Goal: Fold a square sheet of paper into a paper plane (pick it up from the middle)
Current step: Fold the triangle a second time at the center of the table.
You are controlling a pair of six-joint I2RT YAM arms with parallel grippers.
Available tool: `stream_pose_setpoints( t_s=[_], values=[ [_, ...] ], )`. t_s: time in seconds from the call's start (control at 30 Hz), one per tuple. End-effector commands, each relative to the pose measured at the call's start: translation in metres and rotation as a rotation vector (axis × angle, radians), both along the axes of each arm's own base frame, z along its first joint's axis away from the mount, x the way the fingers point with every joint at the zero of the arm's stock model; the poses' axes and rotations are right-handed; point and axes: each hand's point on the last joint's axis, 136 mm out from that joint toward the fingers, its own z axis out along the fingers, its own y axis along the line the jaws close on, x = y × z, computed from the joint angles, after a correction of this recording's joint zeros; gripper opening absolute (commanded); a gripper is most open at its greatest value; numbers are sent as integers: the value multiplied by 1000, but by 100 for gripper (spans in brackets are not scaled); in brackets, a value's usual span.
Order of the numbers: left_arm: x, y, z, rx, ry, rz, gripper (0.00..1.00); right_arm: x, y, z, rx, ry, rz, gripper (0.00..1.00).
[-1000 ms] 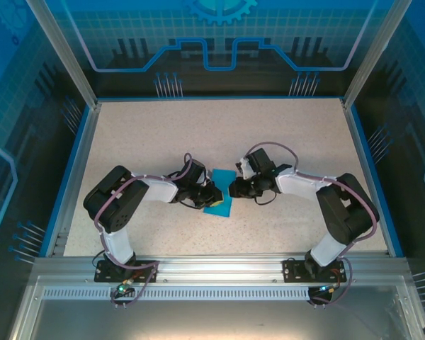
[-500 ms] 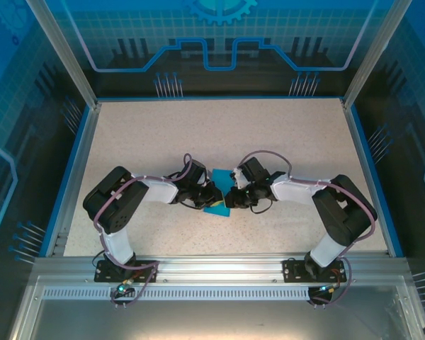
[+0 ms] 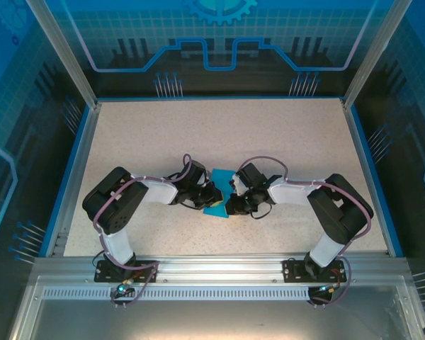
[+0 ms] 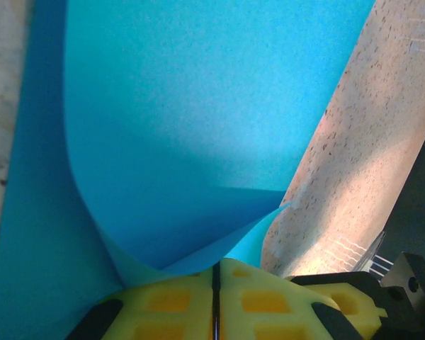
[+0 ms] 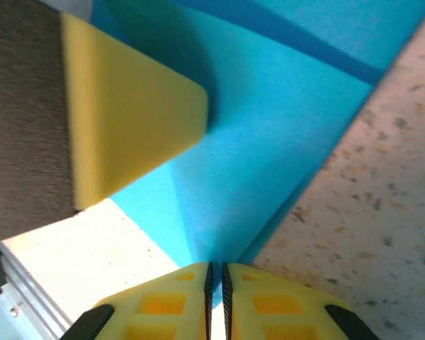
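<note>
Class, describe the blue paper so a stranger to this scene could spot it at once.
On the speckled beige tabletop, follow the two black arms to where they meet near the middle. There the left end effector and right end effector each pinch the thin bright blue sheet of paper, curled up. Its blue stands out against black arms and yellow fingers.

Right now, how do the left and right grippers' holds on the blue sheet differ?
The left gripper pinches a curled-up flap of the square sheet of paper; the right gripper pinches a flatter edge near the table. From above, the left gripper sits at the sheet's left, the right gripper at its right. Both are shut on it.
</note>
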Motion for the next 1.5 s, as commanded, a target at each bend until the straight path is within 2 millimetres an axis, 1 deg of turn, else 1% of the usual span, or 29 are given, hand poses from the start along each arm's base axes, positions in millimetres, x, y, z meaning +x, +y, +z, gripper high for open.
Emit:
stream_pose_setpoints(
  t_s=[0.0,0.13,0.23,0.3,0.43,0.57,0.67,0.77,0.9,0.97,1.07,1.27,1.47],
  values=[
    [-13,19,-22,93,61,42,12,-7,-7,1,-42,-9,11,14],
    [-12,18,-20,89,59,45,11,-9,3,18,0,-55,38,14],
    [-11,18,-19,87,58,49,12,-10,5,25,-1,-90,48,15],
    [-11,18,-19,86,60,52,12,-10,7,26,-6,-104,56,15],
    [-10,18,-18,81,59,55,12,-14,13,23,-24,-116,80,15],
    [-10,16,-17,75,60,54,12,-14,17,20,-51,-132,88,15],
    [-11,16,-17,75,60,53,12,-8,9,20,-100,-161,46,15],
    [-11,16,-16,76,56,49,12,-2,-7,24,-154,-206,-11,21],
    [-11,16,-15,75,55,46,12,1,-16,33,-139,-230,-65,34],
    [-11,16,-15,76,54,47,12,3,-15,37,-99,-219,-83,38],
    [-11,16,-14,75,54,48,12,5,-7,41,-21,-185,-103,41],
    [-10,16,-14,72,50,47,12,7,8,34,76,-79,-138,40],
    [-10,15,-11,66,47,48,13,6,7,21,72,-25,-167,36]
  ],
)
